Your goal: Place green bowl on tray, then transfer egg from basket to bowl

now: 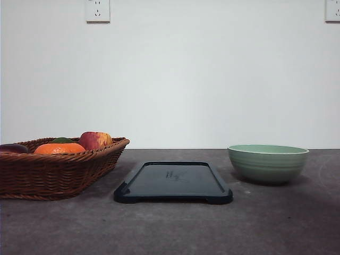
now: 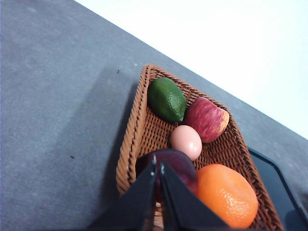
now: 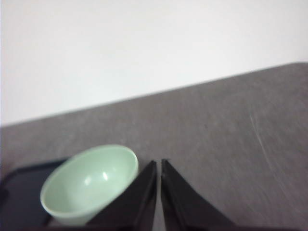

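The bowl (image 1: 268, 163) stands upright on the grey surface (image 1: 170, 228), toward its right edge and just beside the tray (image 1: 173, 182), a strip of bare surface between them. So the first step is not yet done. The tray lies flat in the middle with nothing on it, its long side running away from the robot, which leaves an easy landing place for the bowl: a short sideways carry should do.

The basket (image 1: 53, 172) sits toward the left edge, apart from the tray. In the left wrist view the egg (image 2: 186, 141) rests inside it, hemmed in by an apple (image 2: 206, 119), an avocado (image 2: 166, 99), an orange (image 2: 226, 195) and a dark purple fruit (image 2: 169, 166). It touches or nearly touches the apple and the purple fruit, so picking it out will likely call for a narrow, careful approach from above.

The left end effector (image 2: 158, 168) is held back short of the basket with its fingers brought together, tips almost touching, holding nothing. The right end effector (image 3: 159, 166) is likewise closed and empty, held back well short of the bowl, on the side away from the tray. That split fits the layout: the right arm seems to be placed for the bowl, the left for the egg. Each would have to open before any grasp.
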Robot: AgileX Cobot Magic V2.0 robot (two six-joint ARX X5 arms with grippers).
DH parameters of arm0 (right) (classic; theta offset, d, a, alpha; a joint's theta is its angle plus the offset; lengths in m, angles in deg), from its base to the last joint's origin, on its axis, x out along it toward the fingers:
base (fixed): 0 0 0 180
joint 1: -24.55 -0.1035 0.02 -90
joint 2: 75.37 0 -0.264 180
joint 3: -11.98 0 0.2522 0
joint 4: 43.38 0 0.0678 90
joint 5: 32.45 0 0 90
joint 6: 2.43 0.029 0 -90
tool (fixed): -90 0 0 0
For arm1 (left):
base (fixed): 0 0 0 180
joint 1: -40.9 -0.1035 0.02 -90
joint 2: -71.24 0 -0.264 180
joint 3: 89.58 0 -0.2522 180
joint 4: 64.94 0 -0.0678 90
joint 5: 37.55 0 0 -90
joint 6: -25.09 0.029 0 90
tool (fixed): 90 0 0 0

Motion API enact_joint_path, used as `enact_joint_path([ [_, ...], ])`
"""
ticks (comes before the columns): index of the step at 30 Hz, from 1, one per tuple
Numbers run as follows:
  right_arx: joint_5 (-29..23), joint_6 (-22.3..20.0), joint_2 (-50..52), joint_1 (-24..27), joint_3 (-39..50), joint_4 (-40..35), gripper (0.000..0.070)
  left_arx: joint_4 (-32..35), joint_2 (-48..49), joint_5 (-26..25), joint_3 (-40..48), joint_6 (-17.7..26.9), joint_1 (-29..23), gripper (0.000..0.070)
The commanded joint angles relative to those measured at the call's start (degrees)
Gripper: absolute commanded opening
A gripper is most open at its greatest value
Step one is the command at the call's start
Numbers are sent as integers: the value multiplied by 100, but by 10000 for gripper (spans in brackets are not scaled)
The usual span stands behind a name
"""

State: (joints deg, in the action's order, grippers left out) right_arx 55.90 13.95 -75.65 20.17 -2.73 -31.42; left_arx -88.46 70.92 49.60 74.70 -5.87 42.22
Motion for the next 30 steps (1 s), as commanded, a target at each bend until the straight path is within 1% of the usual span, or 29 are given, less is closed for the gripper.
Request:
enact_joint_path([
  [1,33,173,4,-4,-72,-138,8,382,7,9,-118,13,9,0],
  [4,33,157,0,-4,-298,-147,8,1170,7,11,-197,369,9,0],
  [6,33,97,0,-4,-474,-144,7,1530,0,13,-287,644,9,0],
  [8,29,45,-8,-4,-691,-109,7,1594,-19,53,-464,793,9,0],
  [11,35,-59,-153,-4,-1063,8,7,1495,-105,57,-816,899,9,0],
  [15,187,-71,-575,-4,-1697,592,7,1106,-439,59,-1427,980,9,0],
  [17,327,-110,-864,-4,-2027,881,7,763,-731,57,-1804,1145,9,0],
  [21,643,-386,-1469,-4,-2575,1161,7,-49,-1493,46,-2611,1378,9,0],
  [23,711,-498,-1821,-4,-2845,1332,7,-408,-1925,42,-2999,1439,9,0],
  [27,792,-668,-2572,-4,-3302,1745,7,-794,-2733,-163,-3614,1527,9,0],
  [30,909,-741,-3142,-4,-3596,2022,7,-1033,-3299,-228,-4001,1566,16,0],
])
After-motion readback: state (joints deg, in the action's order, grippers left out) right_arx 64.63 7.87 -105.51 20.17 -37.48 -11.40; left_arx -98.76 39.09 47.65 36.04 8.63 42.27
